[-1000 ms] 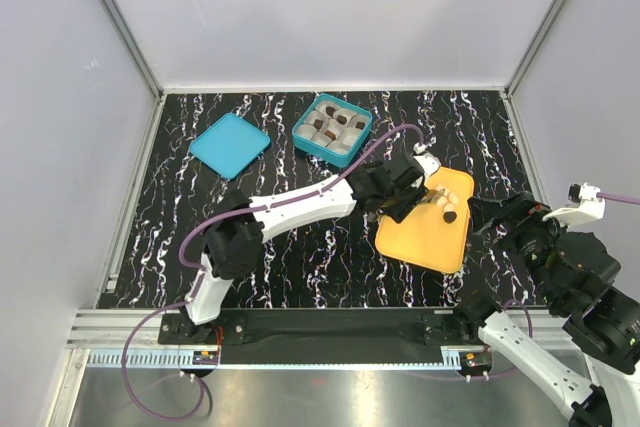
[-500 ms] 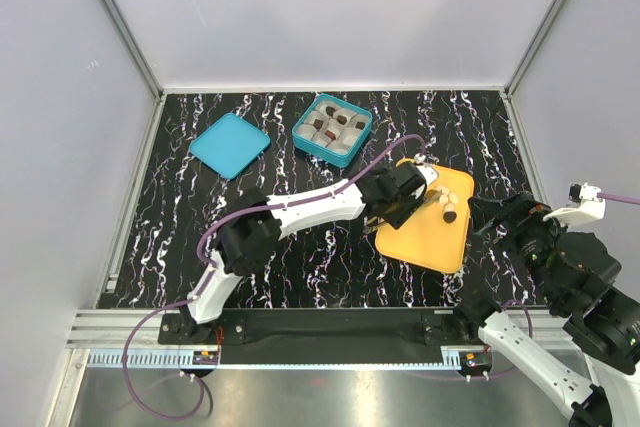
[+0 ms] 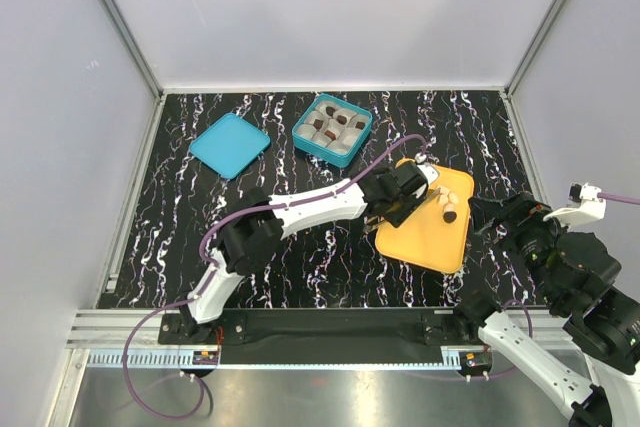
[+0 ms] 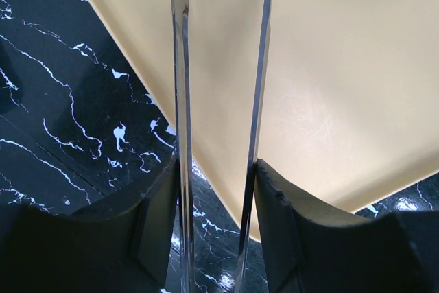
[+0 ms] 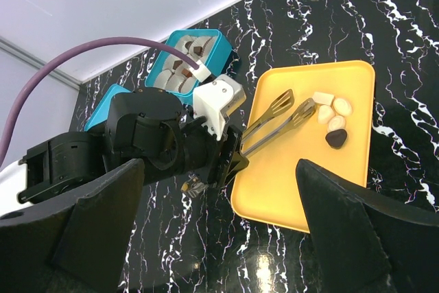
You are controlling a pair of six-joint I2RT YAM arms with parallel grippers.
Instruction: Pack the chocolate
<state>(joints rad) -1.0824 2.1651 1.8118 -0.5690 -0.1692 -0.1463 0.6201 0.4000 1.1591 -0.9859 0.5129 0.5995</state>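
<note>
Loose chocolate [image 5: 335, 138] sits by the far right corner of the tray [image 5: 295, 190]: a few pale bits [image 5: 326, 113] and one dark; more is already in the cups of the box [image 3: 298, 134] at the table's far edge. Left gripper [image 4: 214, 228] is pinching tongs [image 4: 261, 66], squeezed partway, tips just short of the pile and holding nothing; right gripper [image 5: 219, 169] is spread wide, nothing in it, off by the right edge. I reckon these bits are light, hard and a bit slick, easy to flick away or scuff; I'd nip one across its widest sides, gently.
</note>
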